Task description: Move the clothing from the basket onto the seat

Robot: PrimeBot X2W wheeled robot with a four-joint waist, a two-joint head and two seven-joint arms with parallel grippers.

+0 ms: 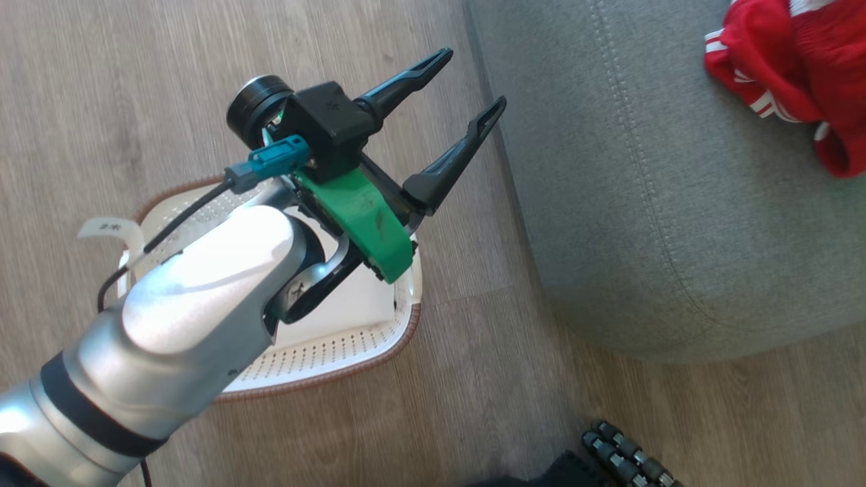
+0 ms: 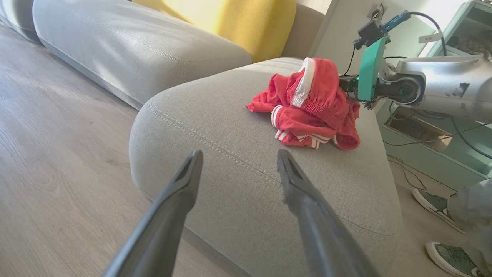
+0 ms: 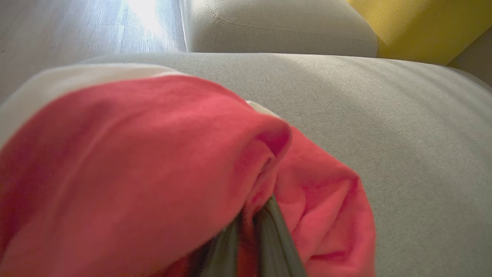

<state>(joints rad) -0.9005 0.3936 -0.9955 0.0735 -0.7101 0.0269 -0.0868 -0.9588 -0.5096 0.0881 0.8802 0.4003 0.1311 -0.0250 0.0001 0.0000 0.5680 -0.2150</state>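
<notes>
Clothing (image 1: 778,67) lies bunched at the head view's far right. Reading from the left, the basket (image 1: 325,352) stands on the wood floor (image 1: 101,81) under the left arm. The left gripper (image 1: 471,80) hangs empty beside the seat (image 1: 643,203), fingers spread wide. The right gripper (image 3: 251,231) has its fingers pinched together on a red fold atop that cushion.

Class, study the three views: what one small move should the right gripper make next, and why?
Probably open the right gripper. Its fingers are closed on the clothing, which already lies heaped on the grey seat, so letting go would likely leave it there. The visible part of the basket looks bare.
</notes>
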